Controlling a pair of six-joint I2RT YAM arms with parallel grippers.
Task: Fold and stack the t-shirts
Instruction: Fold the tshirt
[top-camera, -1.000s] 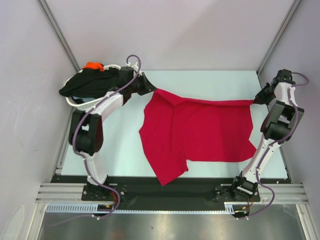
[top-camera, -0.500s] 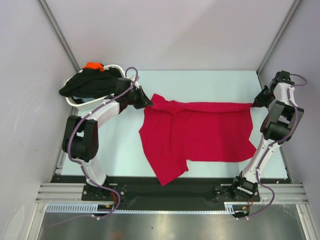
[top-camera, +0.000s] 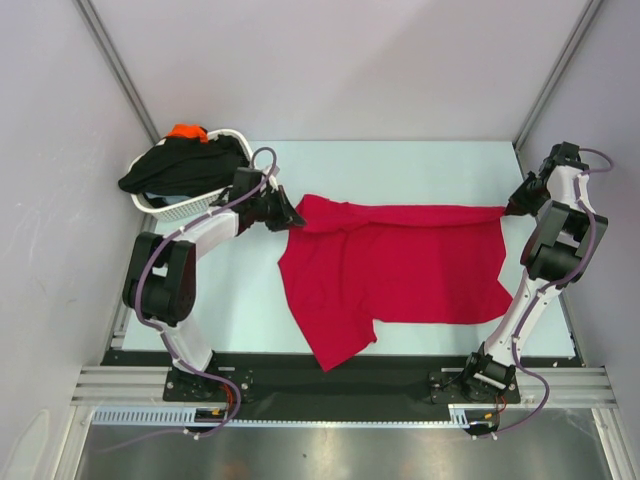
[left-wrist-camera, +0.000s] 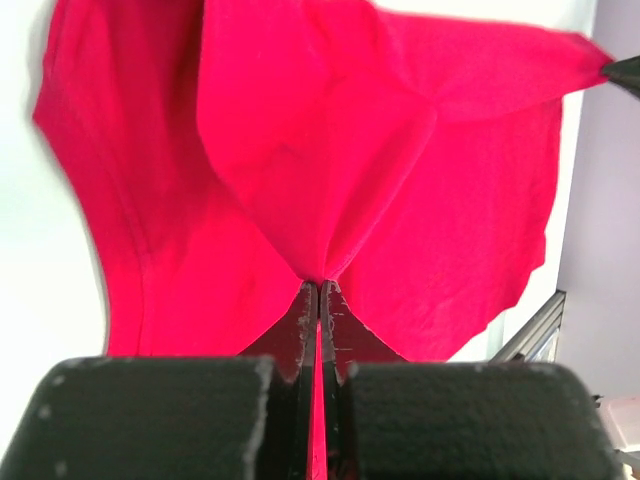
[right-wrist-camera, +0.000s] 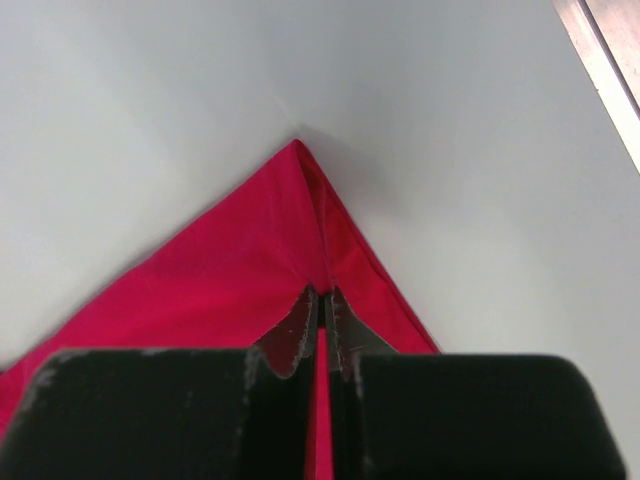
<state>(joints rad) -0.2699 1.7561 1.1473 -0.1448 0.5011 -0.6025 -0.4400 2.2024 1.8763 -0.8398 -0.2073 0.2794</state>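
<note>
- The red t-shirt (top-camera: 400, 265) lies spread on the table (top-camera: 420, 168), between the two arms.
- The left gripper (top-camera: 296, 216) is pressed tight on the shirt's far left corner.
- The right gripper (top-camera: 506, 208) pinches its far right corner.
- A black t-shirt (top-camera: 180, 165) and an orange t-shirt (top-camera: 187, 131) sit in the white basket (top-camera: 172, 209), far left.

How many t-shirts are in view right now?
3. The red t-shirt is spread mid-table; the black t-shirt is heaped over the white basket at far left; the orange t-shirt peeks out behind it. The basket may hide more.
</note>
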